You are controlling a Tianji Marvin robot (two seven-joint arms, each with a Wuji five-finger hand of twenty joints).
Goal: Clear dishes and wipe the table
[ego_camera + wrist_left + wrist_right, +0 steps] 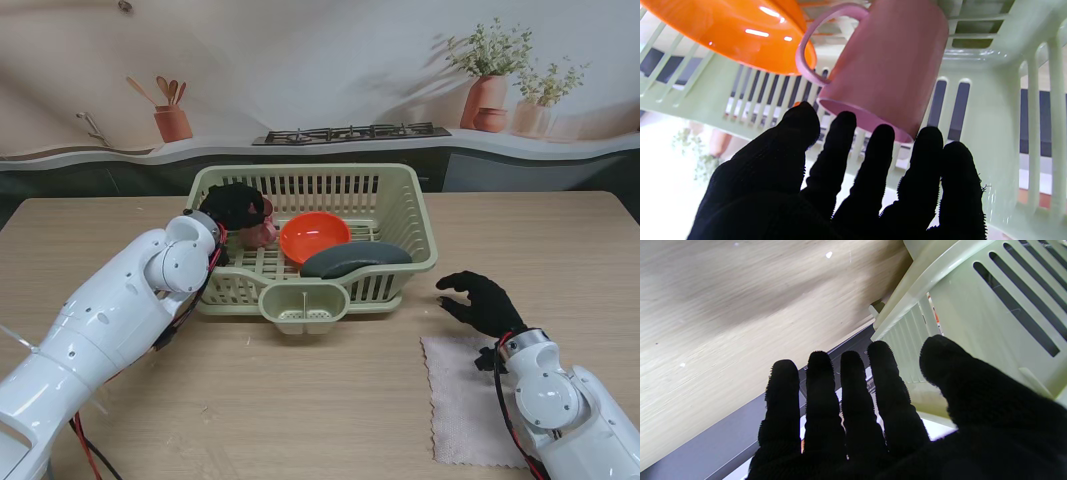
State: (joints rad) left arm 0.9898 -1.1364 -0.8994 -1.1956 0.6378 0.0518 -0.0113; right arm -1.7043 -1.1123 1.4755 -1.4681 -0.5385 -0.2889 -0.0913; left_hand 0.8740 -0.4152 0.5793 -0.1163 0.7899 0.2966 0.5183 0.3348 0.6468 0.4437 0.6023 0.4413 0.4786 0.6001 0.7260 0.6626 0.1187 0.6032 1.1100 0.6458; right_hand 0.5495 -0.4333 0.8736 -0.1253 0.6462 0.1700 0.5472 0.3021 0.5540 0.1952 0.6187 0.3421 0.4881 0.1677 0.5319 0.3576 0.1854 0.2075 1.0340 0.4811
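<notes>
Moving slowly, left robot hand [840,176] was open, holding nothing, by the pink mug [887,66] in the basket [400,190]; a knock could tip it onto the orange bowl [314,236].

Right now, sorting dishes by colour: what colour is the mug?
Pink mug; left wrist view shows it best.

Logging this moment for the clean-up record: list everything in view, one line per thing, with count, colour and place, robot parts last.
Table: one, light wood, under everything.
Dish basket: one, pale green, slotted, table centre, with a small cup-shaped pocket on its near wall.
Bowl: one, orange, inside the basket.
Plate: one, dark grey, tilted in the basket, right of the bowl.
Mug: one, pink, with a handle, inside the basket's left part.
Cloth: one, pale pink, flat on the table at near right.
Left hand: one, black glove, inside the basket at the mug, fingers spread.
Right hand: one, black glove, open, over the cloth's far edge.
</notes>
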